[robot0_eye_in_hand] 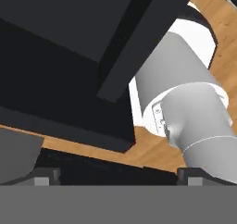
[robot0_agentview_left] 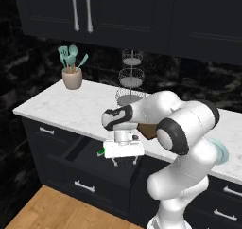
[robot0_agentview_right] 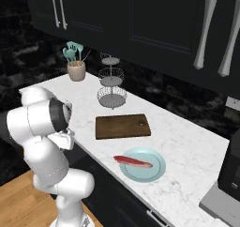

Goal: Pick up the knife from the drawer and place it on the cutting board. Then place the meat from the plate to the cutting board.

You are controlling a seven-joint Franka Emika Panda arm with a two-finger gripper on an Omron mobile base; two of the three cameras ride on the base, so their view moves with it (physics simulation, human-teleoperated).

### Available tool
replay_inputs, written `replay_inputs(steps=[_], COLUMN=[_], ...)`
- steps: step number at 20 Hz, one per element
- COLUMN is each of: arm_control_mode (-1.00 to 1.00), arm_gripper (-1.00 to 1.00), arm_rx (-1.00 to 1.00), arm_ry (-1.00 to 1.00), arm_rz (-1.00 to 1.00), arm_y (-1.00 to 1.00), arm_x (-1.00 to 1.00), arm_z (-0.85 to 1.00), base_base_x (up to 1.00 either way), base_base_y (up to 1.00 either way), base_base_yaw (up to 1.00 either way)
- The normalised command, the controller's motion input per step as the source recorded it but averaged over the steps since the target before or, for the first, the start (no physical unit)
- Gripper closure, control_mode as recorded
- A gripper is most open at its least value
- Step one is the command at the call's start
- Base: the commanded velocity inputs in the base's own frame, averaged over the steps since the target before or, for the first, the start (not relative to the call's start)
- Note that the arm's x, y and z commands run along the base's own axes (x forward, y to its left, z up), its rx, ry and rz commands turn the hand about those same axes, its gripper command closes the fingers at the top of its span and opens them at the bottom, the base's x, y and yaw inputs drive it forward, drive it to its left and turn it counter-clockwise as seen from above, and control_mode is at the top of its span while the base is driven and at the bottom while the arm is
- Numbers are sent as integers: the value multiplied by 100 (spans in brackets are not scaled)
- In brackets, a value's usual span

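— Pincer (robot0_agentview_left: 125, 162) first: jaws spread wide, nothing between them, hanging over the pulled-out drawer (robot0_agentview_left: 90, 162). See the bit of green just beside the hand? That looks like the handle of the knife (robot0_agentview_left: 101, 152), lying inside.

— So it's going for the knife. How should it go about it?

— I'd say come straight down with a finger on each side of the handle, across its width, and close only once low enough, so the slim thing doesn't skid on the drawer floor. The drawer walls leave little room to swing.

— And up on the counter?

— Cutting board (robot0_agentview_right: 123, 126) is bare. Just beside it the teal plate (robot0_agentview_right: 143, 165) holds the red meat (robot0_agentview_right: 132, 162). Farther back, a pot (robot0_agentview_right: 76, 71) holds teal spatulas (robot0_agentview_right: 72, 51), and the wire tiered stand (robot0_agentview_right: 111, 85) looks empty.
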Motion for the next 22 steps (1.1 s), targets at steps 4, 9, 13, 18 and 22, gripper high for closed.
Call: replay_inputs(steps=[4,9,13,18,22], arm_control_mode=[-100,-100,-100,-100,-100], arm_gripper=[-100,-100,-100,-100,-100], arm_rx=[-12,-11,-5,-7,-8], arm_ry=[0,-1,-3,0,-1], arm_rz=[-21,-13,-6,-8,-7], arm_y=[55,26,12,37,67], arm_x=[49,21,0,0,-16], arm_z=[-36,-43,-57,-60,-47], base_base_x=[0,0,0,0,0], base_base_y=[0,0,0,0,0], base_base_yaw=[0,0,0,0,0])
